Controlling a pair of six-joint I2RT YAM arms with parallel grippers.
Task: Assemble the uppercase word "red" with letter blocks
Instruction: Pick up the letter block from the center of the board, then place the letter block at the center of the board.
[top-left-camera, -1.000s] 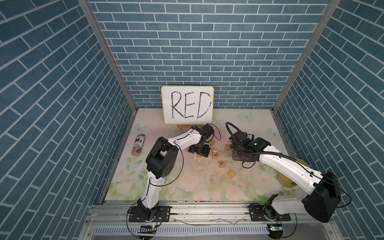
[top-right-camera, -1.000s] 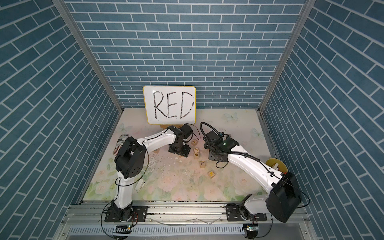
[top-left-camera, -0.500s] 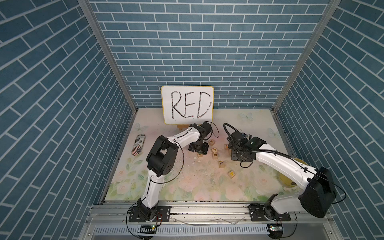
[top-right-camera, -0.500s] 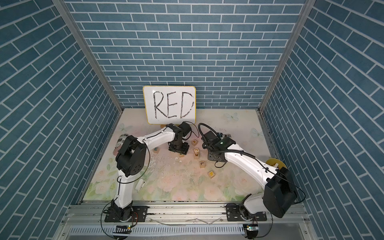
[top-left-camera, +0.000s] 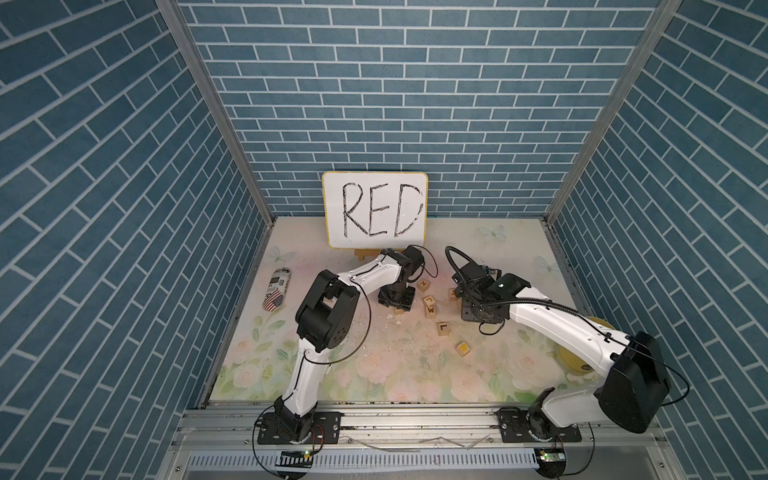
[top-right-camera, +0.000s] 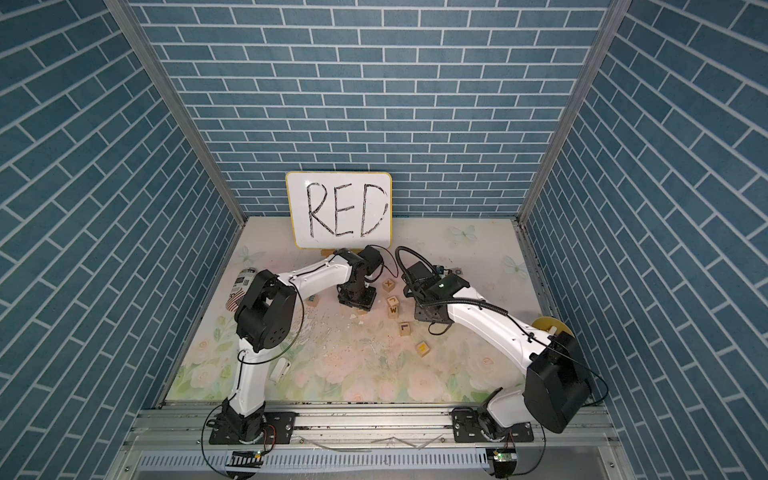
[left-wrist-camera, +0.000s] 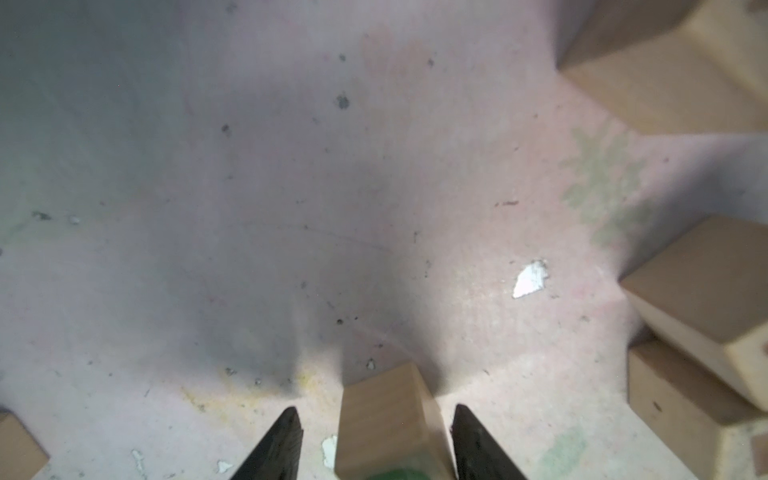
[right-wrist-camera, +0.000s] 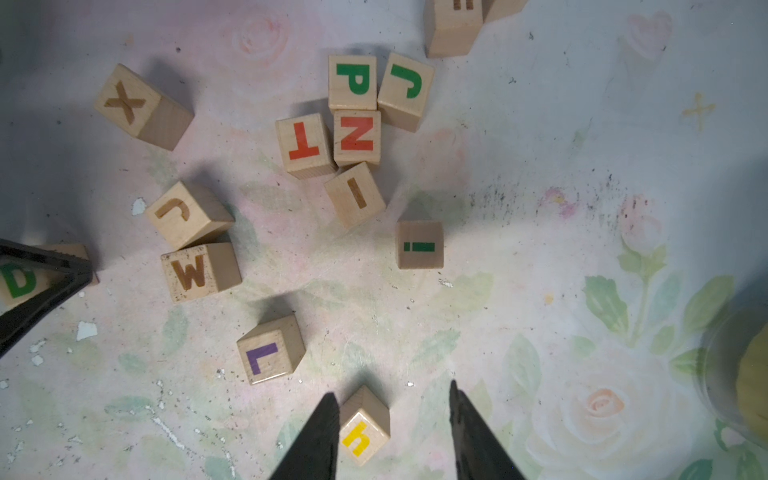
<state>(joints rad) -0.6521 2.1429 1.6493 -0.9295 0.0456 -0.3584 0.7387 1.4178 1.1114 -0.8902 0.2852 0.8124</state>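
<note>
Presently, the left gripper (left-wrist-camera: 375, 409) is set low at the floral mat (left-wrist-camera: 249, 208), astride the D block (left-wrist-camera: 384, 428).
- The fingers are held apart, one on each side of the block. A clear strip of mat is seen on one side and a narrower gap on the other, so no clamp is noted.
- The green letter is cut by the frame edge in the left wrist view. It is read as D in the right wrist view (right-wrist-camera: 16, 282), where it is framed by the black fingers.
- In both top views the block is mostly hidden beneath the gripper. It lies in front of the whiteboard (top-left-camera: 375, 210) and near the W cube (right-wrist-camera: 195, 272), though apart from it.

A teal-lettered block (top-right-camera: 312, 300) is noted in a top view beside the left arm's elbow, well apart from the D block. Its letter is too small to be read.

The R block cannot be picked out. One cube (right-wrist-camera: 453, 25) carries a dark letter, but it is cut off by the frame.

The right gripper (right-wrist-camera: 392, 388) is held above the mat with its fingers apart and nothing clamped. The yellow-lettered cube (right-wrist-camera: 365, 428) is seen on the mat below, close by one finger and not gripped.
</note>
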